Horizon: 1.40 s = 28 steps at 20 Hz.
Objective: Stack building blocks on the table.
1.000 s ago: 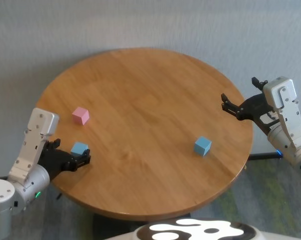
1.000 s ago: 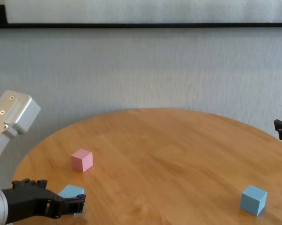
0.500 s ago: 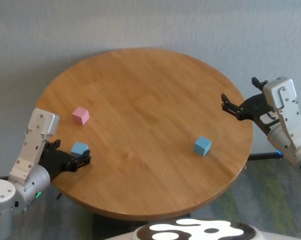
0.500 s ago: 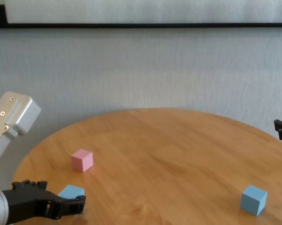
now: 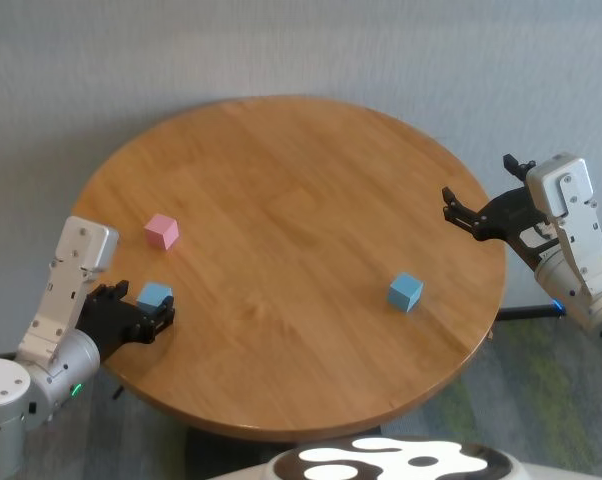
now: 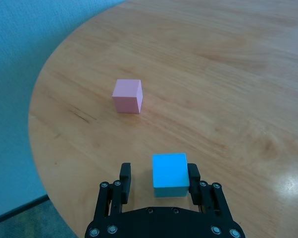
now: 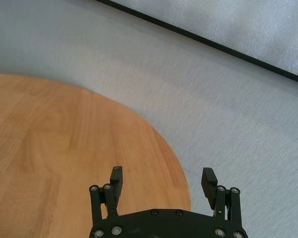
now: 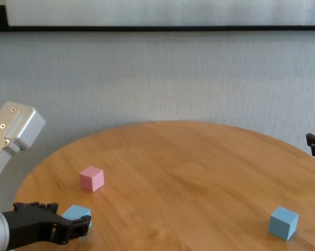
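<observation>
Honey-brown wood, the round table (image 5: pixel 301 250) filled part of the frame. Lower left, the left gripper (image 6: pixel 158 174) straddled a light blue block (image 6: pixel 170 174), one finger touching, the other apart. The right gripper (image 5: pixel 463 212) gaped at right. A pink block (image 5: pixel 161 231) sat left; another blue block (image 5: pixel 405 292) lower right.

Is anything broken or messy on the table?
Nothing stands out. The pink block and both blue blocks, one between the left gripper's fingers and one on the right, sit flat and whole on the table.
</observation>
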{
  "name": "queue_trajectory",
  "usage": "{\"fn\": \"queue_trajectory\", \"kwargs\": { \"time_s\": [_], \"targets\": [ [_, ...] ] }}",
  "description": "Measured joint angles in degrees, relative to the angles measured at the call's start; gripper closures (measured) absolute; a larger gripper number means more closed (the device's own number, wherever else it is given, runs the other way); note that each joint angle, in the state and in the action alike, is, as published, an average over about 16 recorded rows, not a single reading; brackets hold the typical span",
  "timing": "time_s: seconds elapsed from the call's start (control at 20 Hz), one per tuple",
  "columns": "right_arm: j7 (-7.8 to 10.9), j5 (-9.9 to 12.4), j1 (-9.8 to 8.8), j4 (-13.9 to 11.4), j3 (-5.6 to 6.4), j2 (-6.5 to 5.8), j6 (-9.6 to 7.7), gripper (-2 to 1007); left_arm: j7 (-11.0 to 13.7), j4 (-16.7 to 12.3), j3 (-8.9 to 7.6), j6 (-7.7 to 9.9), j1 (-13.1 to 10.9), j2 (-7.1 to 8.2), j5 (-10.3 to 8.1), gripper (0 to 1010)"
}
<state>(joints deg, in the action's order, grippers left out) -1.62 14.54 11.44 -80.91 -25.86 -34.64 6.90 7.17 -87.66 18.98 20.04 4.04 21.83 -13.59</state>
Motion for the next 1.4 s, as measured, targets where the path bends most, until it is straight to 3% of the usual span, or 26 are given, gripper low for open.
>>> {"fn": "queue_trajectory", "kwargs": {
  "time_s": [0.45, 0.9, 1.15, 1.4],
  "targets": [
    [0.0, 0.0, 0.0, 0.0, 0.0, 0.0, 0.0, 0, 0.0, 0.0, 0.04, -0.05, 0.0, 0.05, -0.06, 495],
    [0.0, 0.0, 0.0, 0.0, 0.0, 0.0, 0.0, 0, 0.5, -0.4, -0.11, -0.35, 0.0, 0.31, 0.17, 603],
    [0.0, 0.0, 0.0, 0.0, 0.0, 0.0, 0.0, 0, 3.1, -0.9, 0.73, -1.58, 0.7, 1.7, 1.58, 605],
    [0.0, 0.0, 0.0, 0.0, 0.0, 0.0, 0.0, 0, 7.4, -1.4, 2.25, -3.78, 2.2, 3.7, 3.52, 605]
  ]
}}
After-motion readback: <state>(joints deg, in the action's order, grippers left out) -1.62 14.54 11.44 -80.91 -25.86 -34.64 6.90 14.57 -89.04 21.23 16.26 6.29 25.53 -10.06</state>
